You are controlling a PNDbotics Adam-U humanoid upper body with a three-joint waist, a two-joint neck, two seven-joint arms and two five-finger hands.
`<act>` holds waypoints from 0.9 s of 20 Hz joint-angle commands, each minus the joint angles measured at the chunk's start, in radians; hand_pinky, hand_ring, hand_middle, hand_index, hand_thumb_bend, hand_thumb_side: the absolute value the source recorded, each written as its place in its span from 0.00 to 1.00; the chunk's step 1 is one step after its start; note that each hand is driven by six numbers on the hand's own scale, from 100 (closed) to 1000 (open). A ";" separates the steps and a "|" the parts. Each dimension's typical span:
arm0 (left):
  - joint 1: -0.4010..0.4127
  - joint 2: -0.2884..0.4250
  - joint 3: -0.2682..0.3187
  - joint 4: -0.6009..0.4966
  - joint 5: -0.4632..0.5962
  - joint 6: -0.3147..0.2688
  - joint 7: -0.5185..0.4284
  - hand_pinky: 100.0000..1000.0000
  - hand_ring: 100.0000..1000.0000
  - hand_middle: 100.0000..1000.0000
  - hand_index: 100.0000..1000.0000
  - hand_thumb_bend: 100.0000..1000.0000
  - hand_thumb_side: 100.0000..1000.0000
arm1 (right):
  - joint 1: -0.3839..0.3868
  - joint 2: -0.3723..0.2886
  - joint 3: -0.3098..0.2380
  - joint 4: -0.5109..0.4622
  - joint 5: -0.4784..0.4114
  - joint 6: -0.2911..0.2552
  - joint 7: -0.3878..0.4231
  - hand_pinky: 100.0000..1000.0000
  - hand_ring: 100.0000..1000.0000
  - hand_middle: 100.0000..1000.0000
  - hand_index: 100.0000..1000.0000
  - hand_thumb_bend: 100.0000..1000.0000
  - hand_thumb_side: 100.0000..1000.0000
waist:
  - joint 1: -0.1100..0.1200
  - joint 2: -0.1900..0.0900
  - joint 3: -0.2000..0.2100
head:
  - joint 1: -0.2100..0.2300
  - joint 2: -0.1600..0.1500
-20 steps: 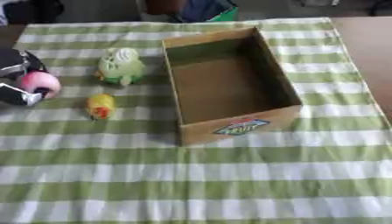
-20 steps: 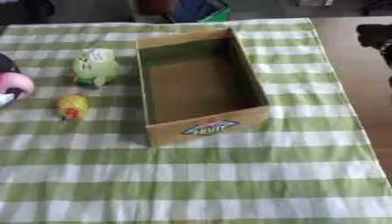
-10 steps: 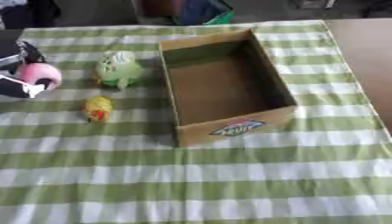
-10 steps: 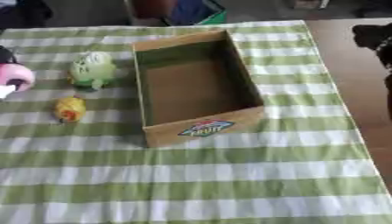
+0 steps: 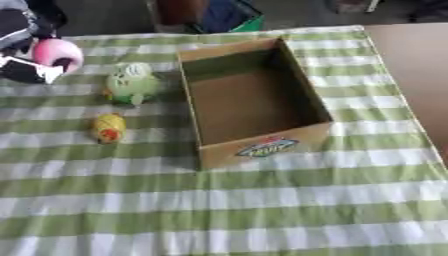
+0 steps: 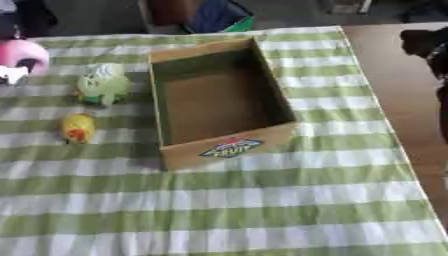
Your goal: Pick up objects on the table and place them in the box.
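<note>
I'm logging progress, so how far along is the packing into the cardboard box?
Nothing looks done: the open cardboard box is empty. In hand: the left hand holds a pink round object, up at the cloth's far left. Left: the green round toy and the small yellow toy lie on the striped cloth.

Soft, even daylight falls on the tabletop (image 5: 262, 210), with no glare. Both views are blurred throughout, edges smeared. The box (image 5: 249, 100) holds a dim interior and casts a faint shadow at its left side.
</note>
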State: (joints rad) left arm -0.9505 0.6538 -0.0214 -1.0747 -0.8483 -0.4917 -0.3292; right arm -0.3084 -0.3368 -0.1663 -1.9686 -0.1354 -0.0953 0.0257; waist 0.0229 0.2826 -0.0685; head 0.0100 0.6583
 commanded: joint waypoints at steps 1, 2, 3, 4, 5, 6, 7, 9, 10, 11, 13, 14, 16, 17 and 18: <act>-0.037 -0.004 0.008 -0.048 0.002 0.008 0.021 0.28 0.47 0.37 0.51 0.00 0.20 | -0.012 -0.009 -0.006 -0.025 -0.010 0.003 -0.004 0.79 0.73 0.43 0.86 0.00 1.00 | 0.000 -0.024 -0.003 | 0.000 -0.011; -0.050 -0.025 0.008 -0.064 0.002 0.008 0.031 0.28 0.47 0.37 0.51 0.00 0.21 | -0.016 -0.008 -0.004 -0.027 -0.012 0.003 -0.003 0.78 0.73 0.44 0.86 0.00 1.00 | 0.001 -0.023 -0.008 | 0.001 -0.010; -0.062 -0.048 0.009 -0.083 -0.001 0.012 0.042 0.28 0.47 0.37 0.51 0.00 0.21 | -0.023 -0.007 -0.001 -0.028 -0.014 0.003 -0.002 0.78 0.73 0.44 0.86 0.00 1.00 | 0.001 -0.022 -0.013 | 0.004 -0.012; -0.072 -0.069 0.011 -0.101 -0.007 0.019 0.057 0.28 0.47 0.37 0.51 0.00 0.22 | -0.030 -0.005 0.002 -0.030 -0.017 0.003 -0.001 0.78 0.73 0.44 0.86 0.00 1.00 | 0.002 -0.019 -0.020 | 0.009 -0.014; -0.082 -0.092 0.013 -0.117 -0.015 0.027 0.075 0.28 0.47 0.37 0.51 0.00 0.23 | -0.039 -0.002 0.006 -0.031 -0.020 0.003 0.000 0.78 0.73 0.44 0.86 0.00 1.00 | 0.002 -0.017 -0.028 | 0.015 -0.017; -0.089 -0.111 0.013 -0.130 -0.024 0.034 0.092 0.28 0.47 0.37 0.51 0.00 0.23 | -0.046 0.000 0.009 -0.031 -0.024 0.002 0.001 0.78 0.73 0.44 0.86 0.00 1.00 | 0.002 -0.016 -0.034 | 0.020 -0.019; -0.096 -0.130 0.012 -0.140 -0.034 0.040 0.107 0.28 0.47 0.37 0.51 0.00 0.24 | -0.052 0.001 0.012 -0.031 -0.027 0.001 0.003 0.78 0.73 0.44 0.86 0.00 1.00 | 0.003 -0.014 -0.041 | 0.026 -0.021; -0.108 -0.167 0.011 -0.154 -0.058 0.052 0.134 0.28 0.47 0.37 0.50 0.00 0.25 | -0.062 0.004 0.016 -0.031 -0.032 -0.002 0.004 0.78 0.73 0.44 0.86 0.00 1.00 | 0.003 -0.011 -0.053 | 0.035 -0.023; -0.113 -0.188 0.012 -0.159 -0.070 0.058 0.147 0.28 0.47 0.37 0.50 0.00 0.25 | -0.066 0.005 0.017 -0.031 -0.034 -0.004 0.004 0.78 0.73 0.44 0.86 0.00 1.00 | 0.003 -0.010 -0.058 | 0.039 -0.024; -0.117 -0.207 0.013 -0.164 -0.082 0.064 0.158 0.28 0.47 0.37 0.50 0.00 0.25 | -0.069 0.006 0.018 -0.031 -0.037 -0.005 0.003 0.78 0.73 0.44 0.86 0.00 1.00 | 0.002 -0.008 -0.061 | 0.043 -0.025; -0.124 -0.243 0.014 -0.170 -0.103 0.071 0.180 0.28 0.46 0.36 0.50 0.00 0.26 | -0.074 0.009 0.019 -0.031 -0.042 -0.008 0.001 0.78 0.73 0.44 0.86 0.00 1.00 | 0.002 -0.006 -0.066 | 0.049 -0.026; -0.128 -0.261 0.012 -0.171 -0.113 0.071 0.190 0.28 0.46 0.36 0.50 0.00 0.27 | -0.077 0.011 0.021 -0.031 -0.046 -0.010 0.000 0.78 0.73 0.44 0.86 0.00 1.00 | 0.002 -0.005 -0.069 | 0.053 -0.026; -0.131 -0.285 0.006 -0.171 -0.131 0.063 0.203 0.29 0.47 0.37 0.50 0.00 0.26 | -0.083 0.016 0.023 -0.031 -0.054 -0.013 -0.003 0.78 0.73 0.44 0.86 0.00 1.00 | 0.003 -0.003 -0.075 | 0.061 -0.026; -0.131 -0.295 0.002 -0.166 -0.141 0.057 0.204 0.29 0.47 0.38 0.51 0.00 0.25 | -0.086 0.018 0.025 -0.031 -0.058 -0.015 -0.004 0.78 0.72 0.44 0.85 0.00 1.00 | 0.003 -0.002 -0.078 | 0.065 -0.027; -0.131 -0.303 -0.002 -0.158 -0.154 0.050 0.202 0.28 0.47 0.38 0.52 0.00 0.24 | -0.089 0.020 0.026 -0.031 -0.061 -0.016 -0.004 0.78 0.72 0.44 0.85 0.00 1.00 | 0.003 -0.001 -0.081 | 0.067 -0.029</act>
State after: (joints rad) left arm -1.0563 0.3494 -0.0227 -1.2221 -0.9880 -0.4360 -0.1344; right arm -0.3841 -0.3086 -0.1405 -1.9777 -0.1877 -0.1051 0.0217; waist 0.0286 0.2985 -0.1498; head 0.0708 0.6403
